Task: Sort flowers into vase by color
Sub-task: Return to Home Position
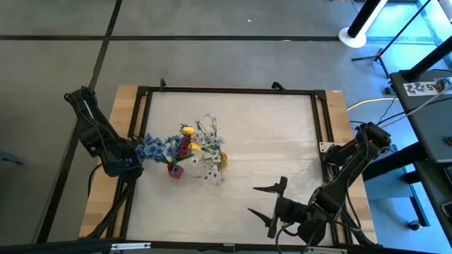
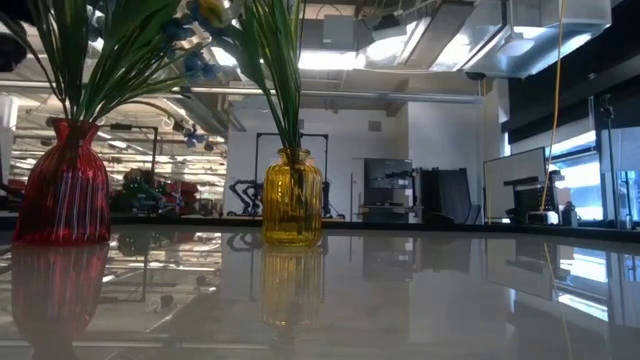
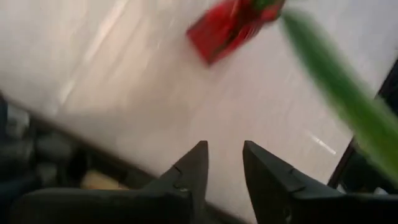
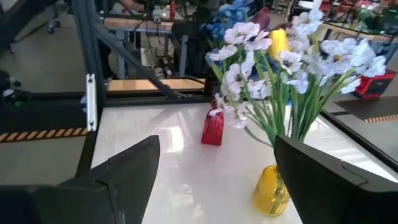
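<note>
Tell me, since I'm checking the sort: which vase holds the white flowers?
The yellow vase: the white flowers rise from the green stems standing in it. The red vase to the left of it carries the blue blooms instead.

Bright ceiling lights (image 2: 395, 45), glare streaks on glossy table (image 2: 420, 300), evenly lit

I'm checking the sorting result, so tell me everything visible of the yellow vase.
The yellow ribbed vase, translucent like glass, stands upright on the glossy white table top. It has a rounded body, a short narrower neck and an open mouth. In it stand green stems, spreading upward to white blossoms. It stands apart from the red ribbed vase, and nothing but table and stems touches it.
</note>
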